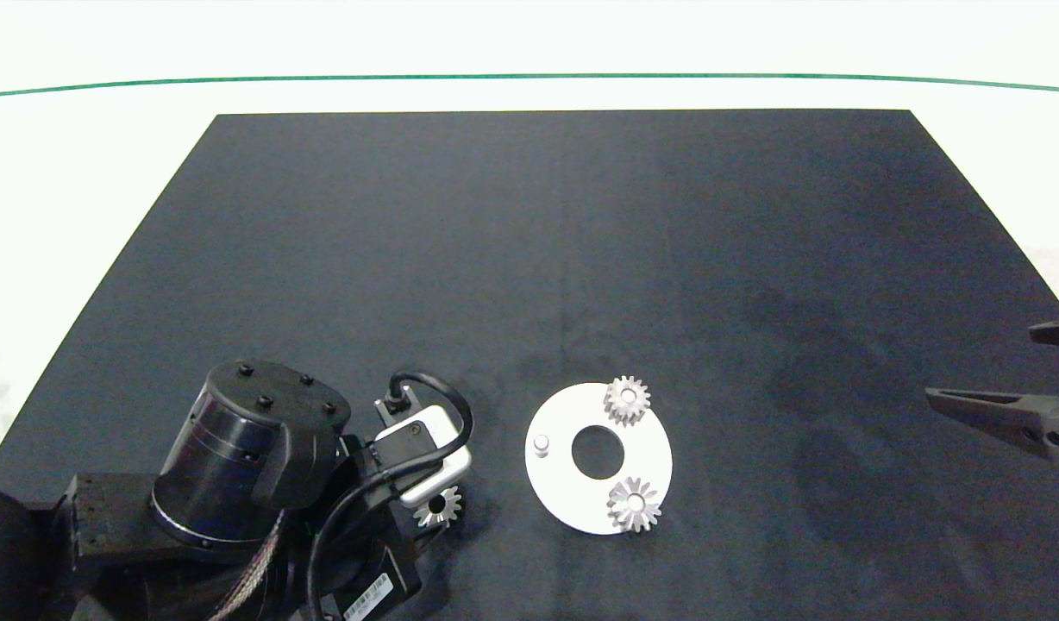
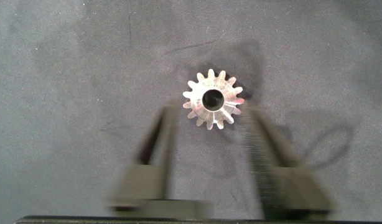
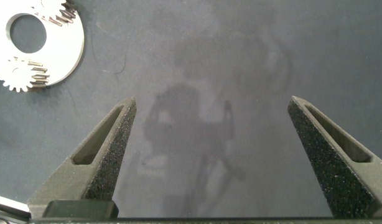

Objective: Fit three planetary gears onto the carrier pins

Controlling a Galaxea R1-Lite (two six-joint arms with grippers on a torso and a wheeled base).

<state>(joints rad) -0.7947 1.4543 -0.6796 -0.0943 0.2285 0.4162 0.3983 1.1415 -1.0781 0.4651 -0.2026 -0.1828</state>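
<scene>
The left claw (image 2: pixel 209 155) hangs released over the small silver toothed gear (image 2: pixel 213 99), which lies flat between its fingers. The free whitish pin (image 1: pixel 541 445) stands just right; the right claw (image 3: pixel 216 162) idles released far right.

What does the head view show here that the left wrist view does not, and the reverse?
Only the head view shows the flat white round disc, two small silver toothed gears seated on it, one bare upright pin, and the right gripper parked at the mat's edge. Only the left wrist view shows the left gripper open around the loose gear. Both show that third silver gear on the black mat.
</scene>
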